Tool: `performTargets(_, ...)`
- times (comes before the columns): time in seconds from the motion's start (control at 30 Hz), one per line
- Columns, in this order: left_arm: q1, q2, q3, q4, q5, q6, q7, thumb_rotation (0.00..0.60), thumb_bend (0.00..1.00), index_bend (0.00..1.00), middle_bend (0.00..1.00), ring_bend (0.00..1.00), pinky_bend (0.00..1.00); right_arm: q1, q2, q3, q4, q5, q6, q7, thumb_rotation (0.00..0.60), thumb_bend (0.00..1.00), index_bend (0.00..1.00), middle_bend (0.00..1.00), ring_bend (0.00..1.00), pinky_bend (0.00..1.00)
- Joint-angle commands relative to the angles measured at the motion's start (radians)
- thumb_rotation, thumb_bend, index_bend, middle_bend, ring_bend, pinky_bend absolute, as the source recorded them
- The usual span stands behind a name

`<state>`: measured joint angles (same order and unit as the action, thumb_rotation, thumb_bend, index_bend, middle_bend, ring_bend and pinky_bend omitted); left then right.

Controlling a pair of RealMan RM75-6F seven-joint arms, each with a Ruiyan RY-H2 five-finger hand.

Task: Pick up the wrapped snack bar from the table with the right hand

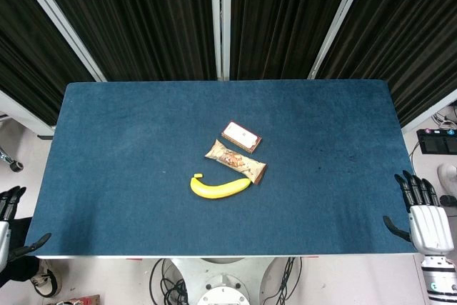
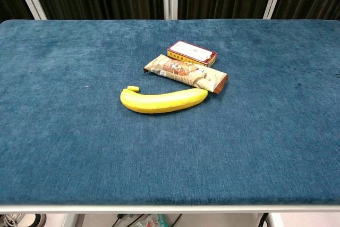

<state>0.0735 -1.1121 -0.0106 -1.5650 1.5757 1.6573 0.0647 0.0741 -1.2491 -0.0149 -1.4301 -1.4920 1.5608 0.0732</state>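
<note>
The wrapped snack bar [image 1: 235, 162] [image 2: 186, 73], brown and tan, lies flat near the middle of the blue table [image 1: 114, 148]. My right hand [image 1: 423, 213] hovers off the table's front right corner, far from the bar, fingers apart and holding nothing. At the front left corner my left hand [image 1: 10, 221] shows only in part, its fingers spread and empty. Neither hand appears in the chest view.
A yellow banana [image 1: 218, 188] [image 2: 162, 100] lies just in front of the bar. A small red and white box [image 1: 240, 136] [image 2: 192, 52] sits right behind it. Dark curtains hang behind the table.
</note>
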Motion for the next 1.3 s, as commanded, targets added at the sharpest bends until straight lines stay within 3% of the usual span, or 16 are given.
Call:
performTargets(0.03, 0.002, 0.000, 0.002, 0.001, -0.005, -0.004, -0.001, 0.429, 0.09, 0.11, 0.10, 0.11, 0.21, 0.043, -0.006, 0.021, -0.020, -0.023, -0.044, -0.027, 0.600, 0.18, 0.00, 0.00, 0.00, 0.00)
performTargets(0.17, 0.002, 0.000, 0.005, 0.002, -0.014, -0.014, 0.001, 0.434, 0.09, 0.11, 0.10, 0.11, 0.21, 0.149, 0.007, 0.075, -0.126, -0.050, -0.142, -0.071, 0.600, 0.18, 0.00, 0.00, 0.00, 0.00)
performTargets(0.27, 0.004, -0.003, 0.005, -0.001, -0.017, -0.014, -0.002, 0.436, 0.09, 0.11, 0.10, 0.11, 0.21, 0.250, 0.002, 0.146, -0.233, -0.007, -0.258, -0.154, 0.600, 0.20, 0.00, 0.00, 0.00, 0.00)
performTargets(0.43, 0.005, -0.002, 0.005, -0.001, -0.017, -0.011, -0.006, 0.432, 0.09, 0.11, 0.10, 0.11, 0.21, 0.453, -0.088, 0.302, -0.321, 0.246, -0.494, -0.321, 0.600, 0.22, 0.00, 0.00, 0.00, 0.00)
performTargets(0.6, 0.012, -0.001, 0.004, 0.009, -0.018, 0.001, -0.031, 0.435, 0.09, 0.11, 0.10, 0.11, 0.21, 0.660, -0.257, 0.395, -0.224, 0.507, -0.614, -0.494, 0.600, 0.21, 0.00, 0.00, 0.00, 0.00)
performTargets(0.73, 0.017, 0.001, 0.007, 0.022, -0.017, 0.006, -0.046, 0.433, 0.09, 0.11, 0.10, 0.11, 0.21, 0.776, -0.399, 0.414, -0.123, 0.657, -0.633, -0.573, 0.600, 0.18, 0.00, 0.02, 0.00, 0.00)
performTargets(1.0, 0.017, 0.000, 0.010, 0.040, -0.018, -0.001, -0.064, 0.434, 0.09, 0.11, 0.10, 0.11, 0.21, 0.870, -0.604, 0.387, 0.049, 0.769, -0.605, -0.612, 0.600, 0.18, 0.00, 0.09, 0.00, 0.11)
performTargets(1.3, 0.026, 0.003, 0.013, 0.045, -0.016, 0.009, -0.091, 0.435, 0.09, 0.11, 0.10, 0.11, 0.21, 0.891, -0.689, 0.379, 0.136, 0.823, -0.571, -0.632, 0.600, 0.23, 0.00, 0.11, 0.00, 0.17)
